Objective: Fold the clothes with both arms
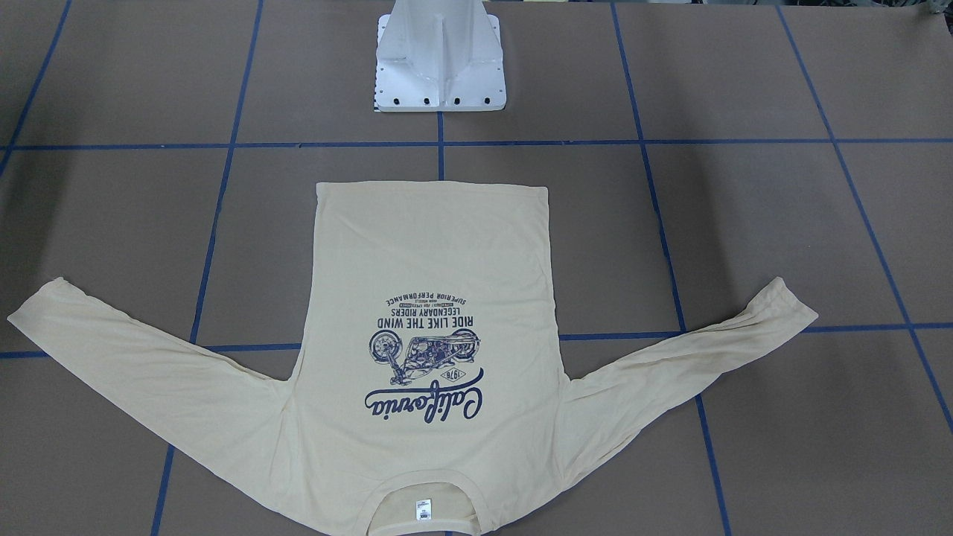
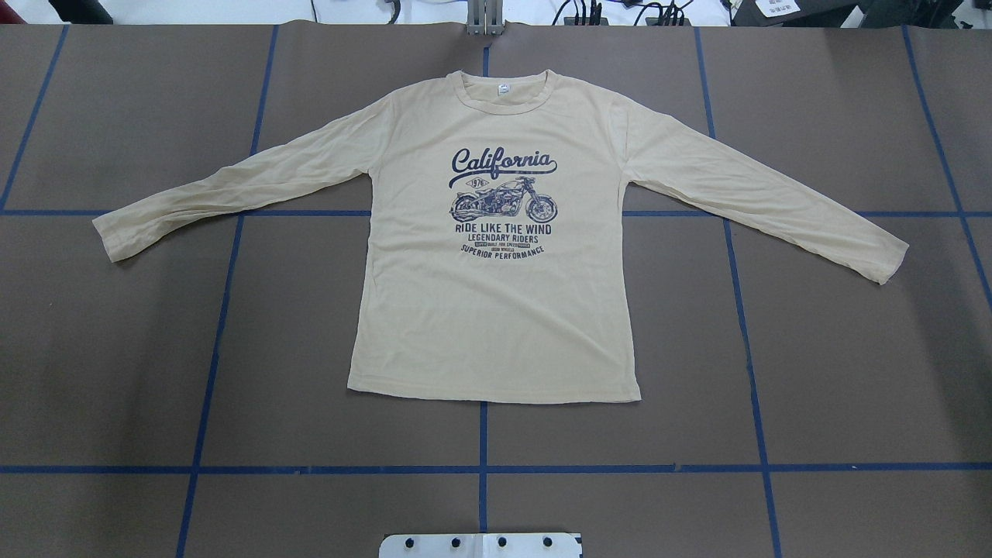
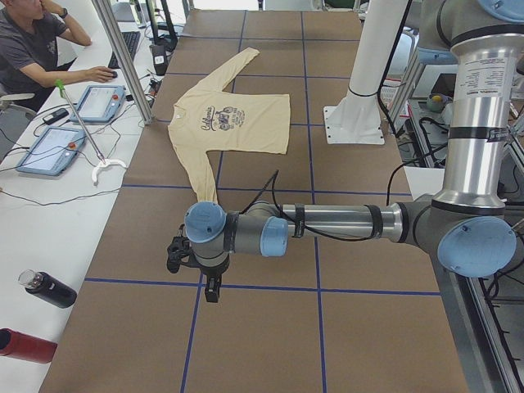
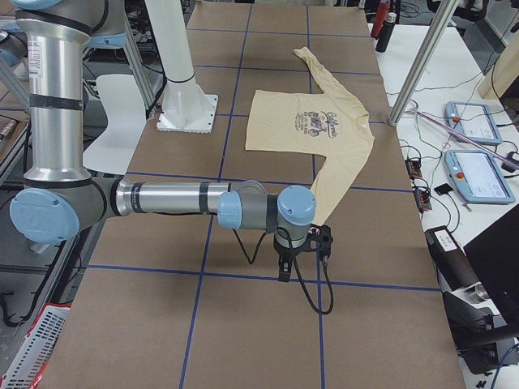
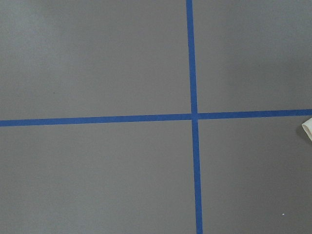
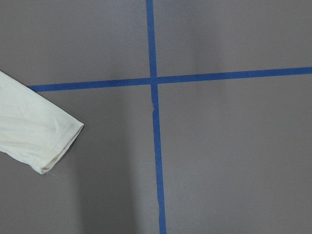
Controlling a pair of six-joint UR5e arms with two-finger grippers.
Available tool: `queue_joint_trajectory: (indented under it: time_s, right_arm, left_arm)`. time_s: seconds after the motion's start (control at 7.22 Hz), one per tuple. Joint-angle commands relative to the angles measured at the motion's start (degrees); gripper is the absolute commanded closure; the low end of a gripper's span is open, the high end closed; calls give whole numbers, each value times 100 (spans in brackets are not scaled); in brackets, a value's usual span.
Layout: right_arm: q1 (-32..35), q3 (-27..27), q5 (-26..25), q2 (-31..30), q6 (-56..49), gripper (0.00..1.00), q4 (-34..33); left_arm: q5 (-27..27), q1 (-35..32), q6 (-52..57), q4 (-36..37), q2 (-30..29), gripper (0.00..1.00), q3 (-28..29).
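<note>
Cream long-sleeved California T-shirt [image 2: 496, 325], flat, print up, sleeves outspread

From up here, a pale cream sleeve [image 6: 29, 124] comes in from the left edge and lies flat on the grey-brown table [image 6: 234, 156]. It covers the left end of the horizontal blue tape line [image 6: 234, 74]. Its stitched cuff [image 6: 61, 146] stops well short of the lengthwise blue tape line [image 6: 157, 161]. The two lines cross in the upper middle.

silver-grey left arm [image 3: 336, 221] and right arm [image 4: 170, 198], light-blue caps [image 3: 205, 221], black cables [image 4: 302, 290]
</note>
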Motion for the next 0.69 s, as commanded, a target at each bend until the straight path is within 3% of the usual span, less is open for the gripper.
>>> queue_joint_trajectory:
  time_s: [0.0,0.28,0.55]
  right_arm:
    - [-8,18,18,8,16,0,0]
    - [-17,18,18,35,7,0,0]
    - [-165,9,36,437,-1,0,0]
  left_arm:
    - [9,8,-3,-4,-3,1,45]
    - [1,-1,6,-327,-12,1,2]
    - [-8,-1,-11,-382,-292,1,-60]
